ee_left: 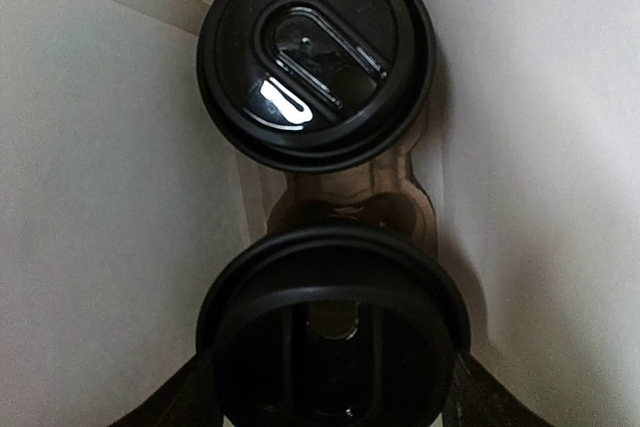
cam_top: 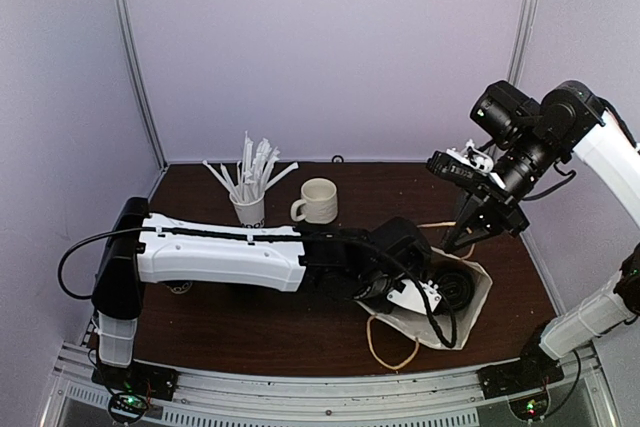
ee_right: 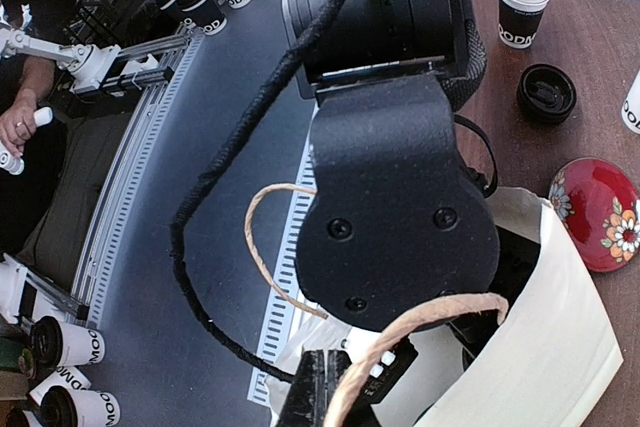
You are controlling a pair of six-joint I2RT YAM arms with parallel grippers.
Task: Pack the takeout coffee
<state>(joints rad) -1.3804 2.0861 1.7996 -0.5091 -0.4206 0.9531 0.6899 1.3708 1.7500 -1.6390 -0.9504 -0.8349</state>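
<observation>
Takeout coffee (ee_left: 315, 57): two black cups, each under one black lid, both inside the single white paper bag (cam_top: 480, 285) at the right of the table (cam_top: 250, 332). Seen from the left wrist, lids facing the camera: farther cup (ee_left: 315, 97) above, nearer cup (ee_left: 330, 287) below, apart, linked by one brown cardboard carrier (ee_left: 405, 197), with white bag walls close on both sides.

From the left in the top view: one left arm (cam_top: 220, 252), white and black, laid low across the table toward the bag. Behind it, one white cup (cam_top: 248, 210) stuffed with wrapped straws (cam_top: 255, 162), too many to count surely. Just right of that and not touching, one cream mug (cam_top: 320, 200), handle to the left.

Further right, left gripper (ee_left: 330, 397) deep in the bag mouth, fingers (ee_left: 175, 402) spread wide, one on each side of the nearer cup. Gripping or only flanking: cannot tell.

Two handles on the bag: one twine handle (cam_top: 392, 352) looped out in the air at the near side, the other twine handle (ee_right: 420, 327) raised.

Far right: right gripper (cam_top: 468, 233) above the bag's far edge, jaws closed on that raised handle.
</observation>
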